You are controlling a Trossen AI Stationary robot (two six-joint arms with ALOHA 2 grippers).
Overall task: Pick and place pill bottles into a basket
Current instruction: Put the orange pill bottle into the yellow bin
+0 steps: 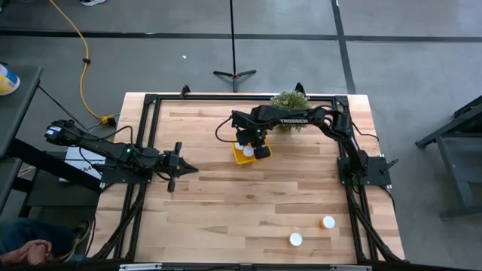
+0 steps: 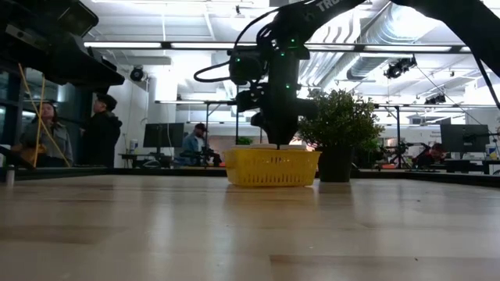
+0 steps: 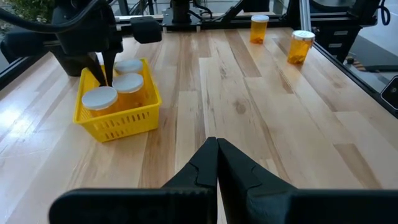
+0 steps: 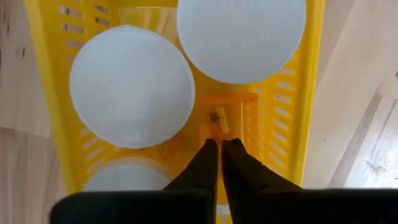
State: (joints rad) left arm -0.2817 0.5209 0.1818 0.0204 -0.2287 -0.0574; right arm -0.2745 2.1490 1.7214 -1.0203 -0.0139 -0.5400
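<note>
Yellow basket: the basket (image 1: 242, 156) sits on the tabletop (image 1: 248, 203) just in front of the potted plant (image 1: 289, 101), with three white-capped pill bottles (image 3: 127, 84) standing upright inside.
Right gripper: the right gripper (image 4: 218, 144) hangs over the basket's interior, fingers pinched together on nothing, tips pointing down at a bare patch of yellow floor beside the caps.
Left gripper: the left gripper (image 3: 217, 147) waits low at the tabletop's left edge, fingers slightly open and empty.
Loose bottles: two bottles (image 1: 327, 222) stand upright near the front right corner, well apart from the basket.
Key relation: both lie on the right arm's side, long axes vertical, so I'd judge the right arm nearer.
Look: orange bodies, round white caps, small against the basket.
</note>
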